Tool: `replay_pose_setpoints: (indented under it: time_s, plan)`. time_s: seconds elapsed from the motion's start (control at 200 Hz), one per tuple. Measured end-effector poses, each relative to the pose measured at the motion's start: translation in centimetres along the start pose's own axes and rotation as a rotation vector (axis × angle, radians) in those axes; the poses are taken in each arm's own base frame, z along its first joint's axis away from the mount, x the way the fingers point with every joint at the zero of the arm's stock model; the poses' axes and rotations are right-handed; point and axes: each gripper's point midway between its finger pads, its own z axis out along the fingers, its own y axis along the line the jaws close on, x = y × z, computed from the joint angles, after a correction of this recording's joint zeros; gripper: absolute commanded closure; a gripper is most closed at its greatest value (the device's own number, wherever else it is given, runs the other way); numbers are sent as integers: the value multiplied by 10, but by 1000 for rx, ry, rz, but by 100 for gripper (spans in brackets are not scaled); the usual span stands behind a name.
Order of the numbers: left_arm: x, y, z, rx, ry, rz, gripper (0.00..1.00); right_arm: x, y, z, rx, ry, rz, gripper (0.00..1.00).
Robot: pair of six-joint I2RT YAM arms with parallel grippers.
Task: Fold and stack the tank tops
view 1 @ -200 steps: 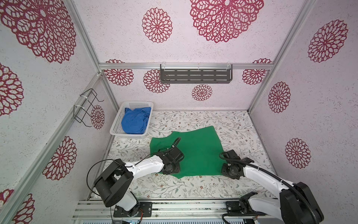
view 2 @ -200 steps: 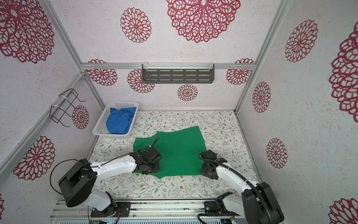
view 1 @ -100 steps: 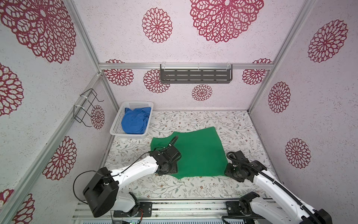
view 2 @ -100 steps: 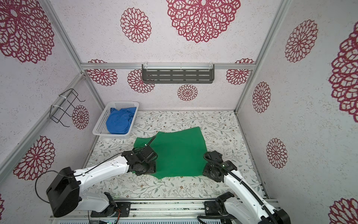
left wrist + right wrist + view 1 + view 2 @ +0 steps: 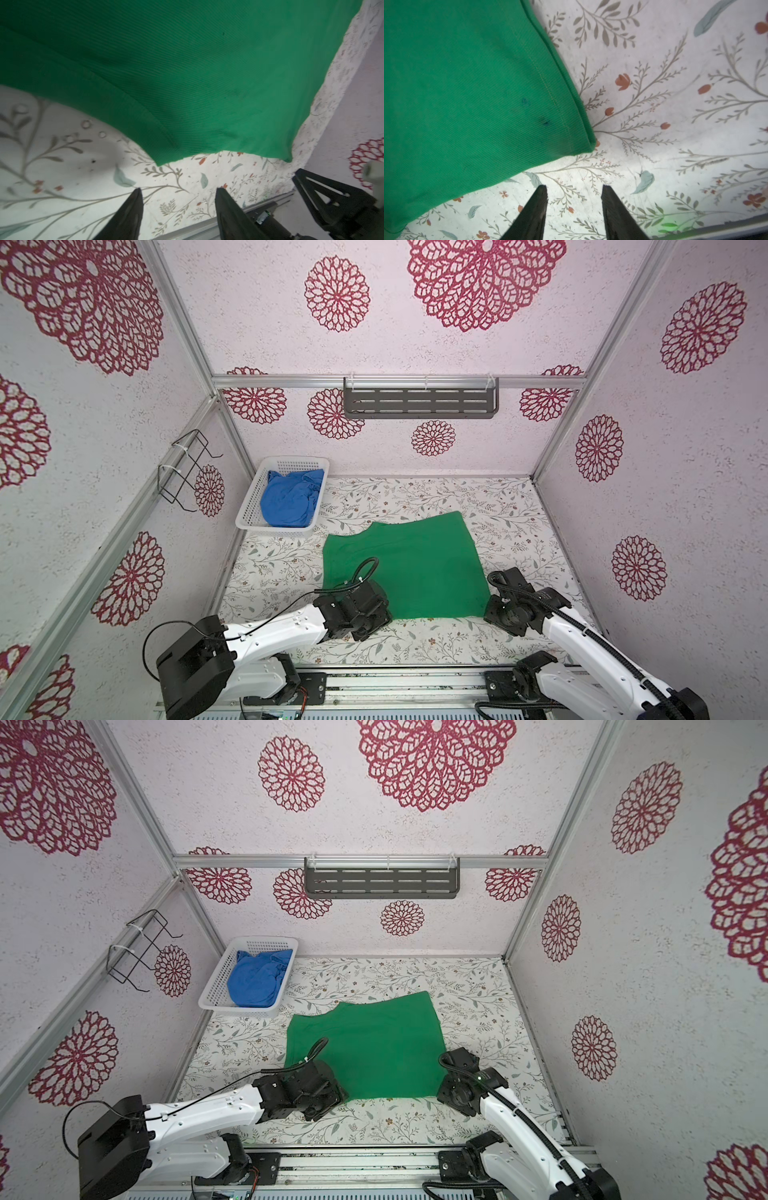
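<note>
Green tank top (image 5: pixel 415 564) lies spread on the bench (image 5: pixel 415 493), folding apparently unfinished; blue tank top (image 5: pixel 291 502) waits crumpled in its basket (image 5: pixel 245 519). Left gripper (image 5: pixel 179 189) and right gripper (image 5: pixel 574 187) hover empty, jaws apart, at near corners.

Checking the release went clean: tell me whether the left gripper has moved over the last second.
Yes. The left gripper has drawn back toward the front rail, off the green tank top; its open fingertips now sit over bare table.
</note>
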Motion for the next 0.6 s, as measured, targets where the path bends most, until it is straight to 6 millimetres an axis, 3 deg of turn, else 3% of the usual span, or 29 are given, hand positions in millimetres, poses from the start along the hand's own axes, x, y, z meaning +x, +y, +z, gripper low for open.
replay_pose_setpoints:
  time_s: [0.21,0.44,0.6]
  plan:
    - [12,5,19,14,-13,-122,46,-6,-1,-1,-15,-23,10,58]
    - [7,5,24,15,-63,-212,45,-7,3,-3,-73,-48,24,57]
    - [1,6,26,17,-97,-264,49,-5,2,0,-75,-40,26,57]
